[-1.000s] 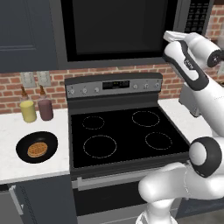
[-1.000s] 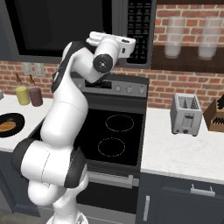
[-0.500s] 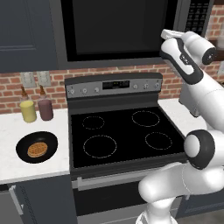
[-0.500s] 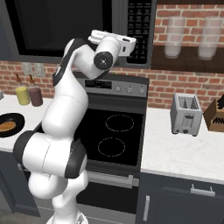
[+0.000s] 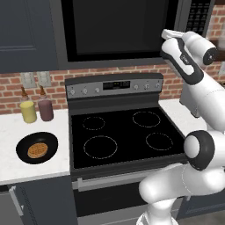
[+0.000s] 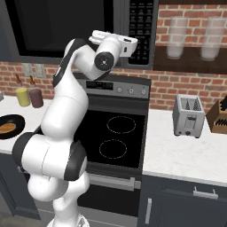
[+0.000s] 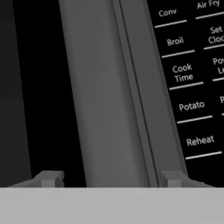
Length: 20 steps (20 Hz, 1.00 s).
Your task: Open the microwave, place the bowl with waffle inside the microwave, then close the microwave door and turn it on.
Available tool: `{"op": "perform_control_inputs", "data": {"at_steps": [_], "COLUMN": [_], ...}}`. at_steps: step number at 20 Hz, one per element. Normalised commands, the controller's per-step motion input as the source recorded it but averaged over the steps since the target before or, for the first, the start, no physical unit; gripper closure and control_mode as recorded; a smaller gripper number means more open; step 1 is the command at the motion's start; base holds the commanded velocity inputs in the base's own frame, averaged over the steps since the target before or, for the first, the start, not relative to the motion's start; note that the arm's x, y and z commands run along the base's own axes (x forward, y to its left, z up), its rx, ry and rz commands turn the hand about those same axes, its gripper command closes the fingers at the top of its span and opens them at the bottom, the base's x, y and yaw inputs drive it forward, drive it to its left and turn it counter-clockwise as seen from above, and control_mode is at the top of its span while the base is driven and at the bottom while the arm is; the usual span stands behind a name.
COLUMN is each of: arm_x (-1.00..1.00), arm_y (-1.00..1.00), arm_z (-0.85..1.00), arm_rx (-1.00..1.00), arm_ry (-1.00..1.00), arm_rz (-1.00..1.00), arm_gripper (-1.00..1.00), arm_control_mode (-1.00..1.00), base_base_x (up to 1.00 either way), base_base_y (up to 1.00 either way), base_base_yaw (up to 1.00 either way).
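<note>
The microwave (image 5: 118,30) hangs above the stove, and its microwave door (image 5: 116,48) is closed. In the hand view the vertical bar handle (image 7: 105,100) stands between my two fingertips (image 7: 48,177), and the button panel (image 7: 188,74) lies to its right. My gripper (image 7: 111,177) is open and straddles the handle with a small gap on each side. From the base the gripper (image 5: 169,33) is raised against the door's right edge. The black bowl (image 5: 37,147) with the waffle (image 5: 37,150) rests on the white counter left of the stove, also visible as the bowl (image 6: 9,126).
A black stove (image 5: 125,132) stands below the microwave. A yellow bottle (image 5: 28,110) and a dark red bottle (image 5: 45,108) stand behind the bowl. On the right counter are a toaster (image 6: 188,116) and a knife block (image 6: 219,117). Glass jars (image 6: 176,37) sit on a shelf.
The hand has moved up and forward to the microwave door's handle, and the jaws have narrowed a little around it. The bowl has not moved.
</note>
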Motion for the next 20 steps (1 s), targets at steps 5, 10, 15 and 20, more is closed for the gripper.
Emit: {"op": "perform_control_inputs", "data": {"at_steps": [5, 10, 15, 20], "arm_x": [0.00, -0.26, -0.75, -1.00], "arm_y": [0.00, 0.00, 0.00, 0.10], "arm_z": [0.00, 0.00, 0.00, 0.05], "arm_rx": [0.00, 0.00, 0.00, 0.00], "arm_ry": [0.00, 0.00, 0.00, 0.00], "arm_rz": [0.00, 0.00, 0.06, 0.05], "arm_gripper": [1.00, 1.00, 1.00, 1.00], "arm_control_mode": [-1.00, -1.00, -1.00, -1.00], "base_base_x": [0.00, 0.00, 0.00, 0.00], "base_base_y": [0.00, 0.00, 0.00, 0.00], "base_base_yaw": [0.00, 0.00, 0.00, 0.00]}}
